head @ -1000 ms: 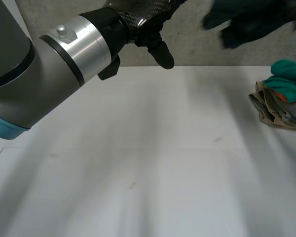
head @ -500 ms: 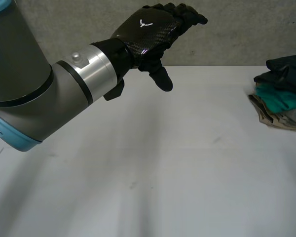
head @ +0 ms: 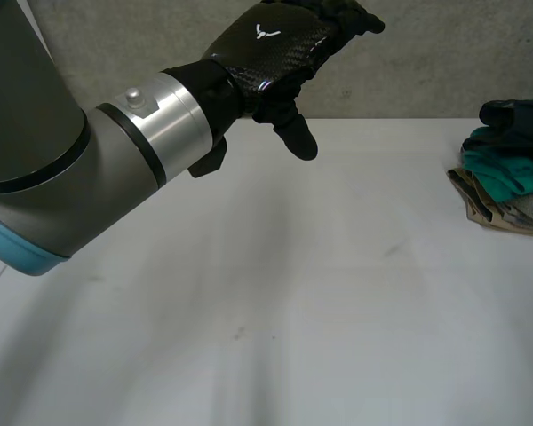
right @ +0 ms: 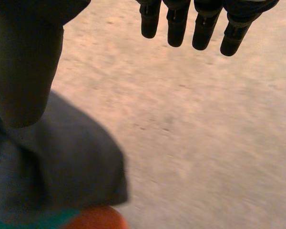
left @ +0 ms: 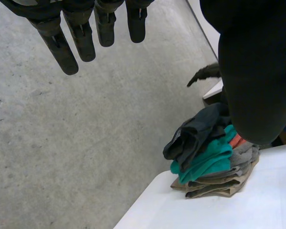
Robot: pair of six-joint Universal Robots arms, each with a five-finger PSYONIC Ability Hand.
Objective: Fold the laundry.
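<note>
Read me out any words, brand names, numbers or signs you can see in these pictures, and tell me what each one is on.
No words or numbers can be read anywhere.
One sign without letters: a small white emblem, shaped like spread wings, on the back of the left hand.
The pile of clothes at the table's edge shows no tag or print.

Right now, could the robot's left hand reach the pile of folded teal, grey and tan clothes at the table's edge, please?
Probably yes: the black left hand is open and empty, and only bare white table lies between it and the clothes pile.
</note>
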